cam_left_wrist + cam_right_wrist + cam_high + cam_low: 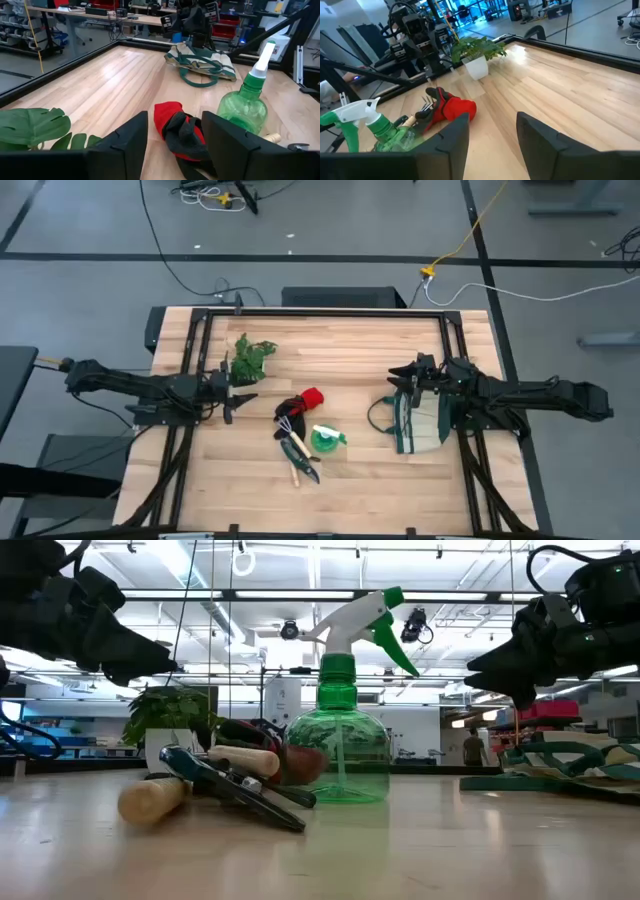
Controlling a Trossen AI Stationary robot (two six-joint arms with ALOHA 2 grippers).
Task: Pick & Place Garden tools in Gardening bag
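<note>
High view shows both arms parked apart over the wooden surface (330, 490), none of the tools lifted. The left gripper (238, 400) hovers just beside the potted plant (250, 358), facing the tool pile; its jaws stand open with nothing between them, as the left wrist view confirms, looking past the dark fingers (125, 145) at the red-and-black glove (180, 131). The right gripper (405, 375) sits over the far edge of the gardening bag (420, 420), jaws likewise open and empty.

The tools lie clustered at mid-surface, well apart from the bag: the glove nearest the left arm, a green spray bottle (327, 440) with a white trigger head beside it, and the wooden-handled mini rake (160, 795) and pruning shears (235, 785) lying across each other in front. The bag lies slumped and flattened on the right side, its green loop handle (199, 80) spread toward the centre, its mouth not clearly open.

My reading is that the task stands at its start: nothing is in the bag, and the first pick is not yet begun. Next the left arm probably has to descend on the glove, the closest item, while the right arm may need to hold the bag's mouth open, since the limp canvas could otherwise refuse a drop.
</note>
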